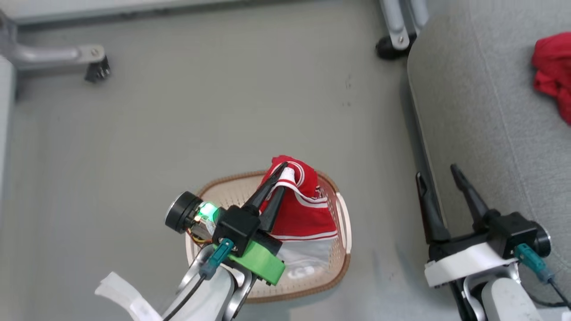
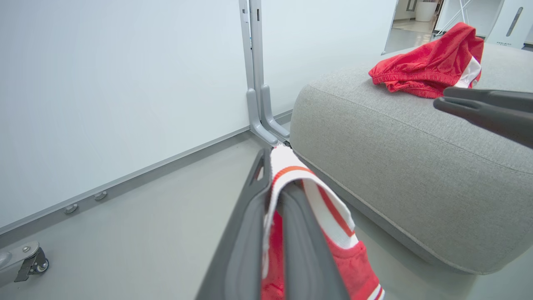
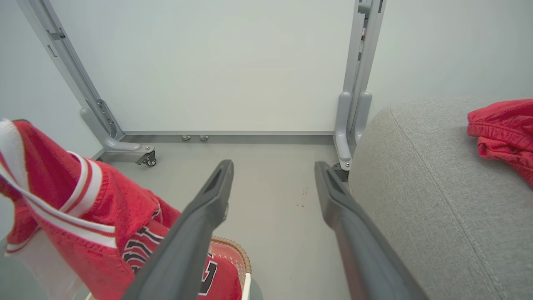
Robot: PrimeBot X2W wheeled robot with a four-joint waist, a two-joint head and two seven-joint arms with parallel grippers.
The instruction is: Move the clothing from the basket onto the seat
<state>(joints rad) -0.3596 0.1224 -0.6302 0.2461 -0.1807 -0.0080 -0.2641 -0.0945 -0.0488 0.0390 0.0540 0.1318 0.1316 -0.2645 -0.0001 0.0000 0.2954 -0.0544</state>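
Pale grey flooring (image 1: 223, 111) stretches ahead of us, closed off on the far side by white partition panels (image 3: 208, 62) in grey metal frames that stand on casters (image 1: 97, 71). Near us and a little left of centre, the basket (image 1: 344, 232) sits on the floor, and we can see its brown woven-look rim, its cream perforated wall and a white handle on its right side. Our left end effector (image 1: 283, 172) is above the basket, its two dark fingers pressed together on the white-and-red striped trim of the jersey (image 1: 308, 214). The cloth hangs from the fingertips and drapes down over the basket. From the right wrist we see its dark, white-edged lettering just above the woven rim, though we cannot tell whether the hem touches the basket's floor. Our right end effector (image 1: 436, 171) is to the right of the basket, over the strip where the floor meets the seat (image 1: 490, 147). Its fingers are spread wide apart with nothing between them. The seat is a large grey upholstered cushion with a rounded edge and stitched seams, and it takes up the right side of the scene. On top of it, toward the far right, the second red garment (image 1: 553, 76) lies crumpled, well apart from both end effectors and from the basket.
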